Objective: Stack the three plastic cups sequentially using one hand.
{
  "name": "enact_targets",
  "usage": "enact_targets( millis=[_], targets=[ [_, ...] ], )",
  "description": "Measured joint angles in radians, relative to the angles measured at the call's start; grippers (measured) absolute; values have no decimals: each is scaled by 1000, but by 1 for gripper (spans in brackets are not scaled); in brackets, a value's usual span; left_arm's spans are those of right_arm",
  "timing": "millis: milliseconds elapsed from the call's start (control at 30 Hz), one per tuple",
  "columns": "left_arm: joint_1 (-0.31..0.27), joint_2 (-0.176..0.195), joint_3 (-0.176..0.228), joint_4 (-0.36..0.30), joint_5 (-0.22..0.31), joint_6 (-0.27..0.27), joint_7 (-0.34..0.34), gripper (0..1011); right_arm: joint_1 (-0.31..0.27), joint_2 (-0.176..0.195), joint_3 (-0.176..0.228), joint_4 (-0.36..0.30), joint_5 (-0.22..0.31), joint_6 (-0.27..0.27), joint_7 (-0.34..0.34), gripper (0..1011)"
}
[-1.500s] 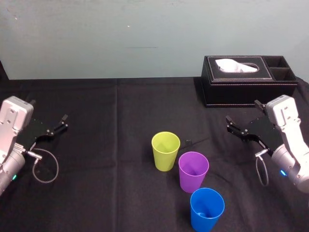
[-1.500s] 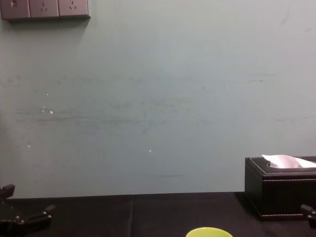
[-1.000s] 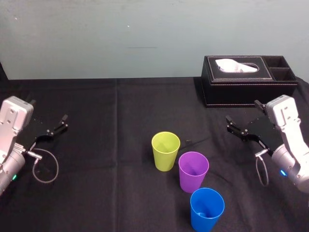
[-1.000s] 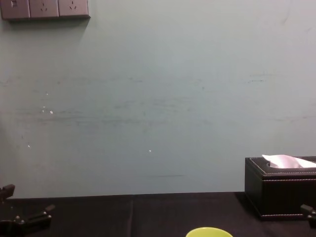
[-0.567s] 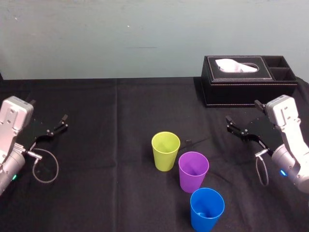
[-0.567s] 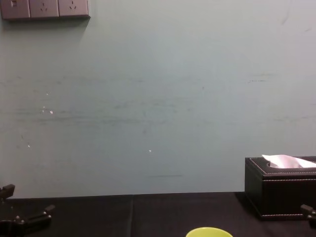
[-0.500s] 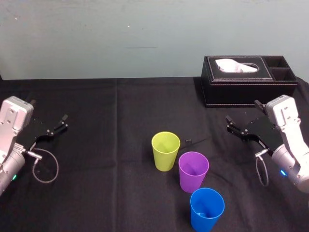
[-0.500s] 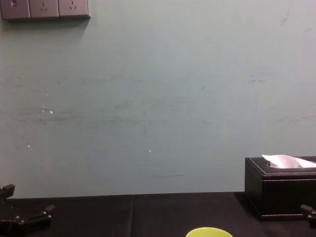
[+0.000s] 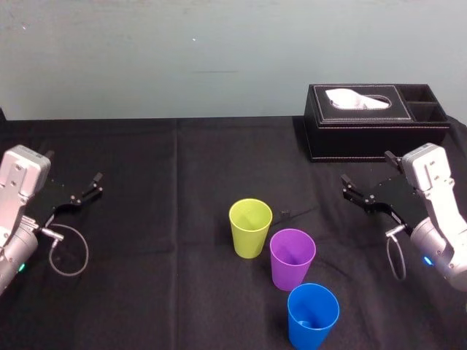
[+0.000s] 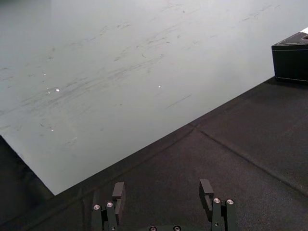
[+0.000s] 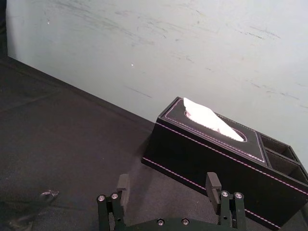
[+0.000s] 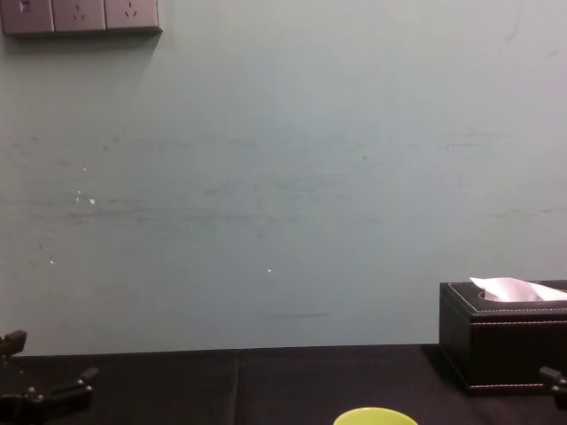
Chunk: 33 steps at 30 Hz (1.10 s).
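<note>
— Nothing picked up yet, is it?

— No. Both hands are spread open and empty. The left hand hangs out at the left edge of the counter. The right hand is off to the right, near the black tissue box.

— And the cups?

— All three upright in a slanting row mid-counter: the yellow-green cup farthest, the purple cup just beside it, the blue cup nearest the robot. I can't tell whether they touch.

— That's my worry. They're packed close.

— Mine too. A finger slipping between two could knock the neighbour over; they look light. And the walls are smooth and tapered, so a slack pinch might let one slide out on the lift.

— Or it comes down off-centre and the rim catches instead of nesting.

— Then the lower cup tips.
</note>
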Motion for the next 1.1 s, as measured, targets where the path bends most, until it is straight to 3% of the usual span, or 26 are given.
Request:
enact_targets(
  millis=[267, 467, 900, 1100],
  targets=[
    [0, 0, 0, 0, 0, 0, 0, 1010, -13, 0, 14, -8, -6, 20, 6, 1003],
    [0, 0, 0, 0, 0, 0, 0, 1010, -47, 33, 47, -63, 11, 57, 36, 1003],
    [0, 0, 0, 0, 0, 0, 0, 1010, -178, 168, 178, -243, 103, 104, 137, 1003],
    [0, 0, 0, 0, 0, 0, 0, 1010, -257, 261, 248, -306, 165, 123, 235, 1003]
  ],
)
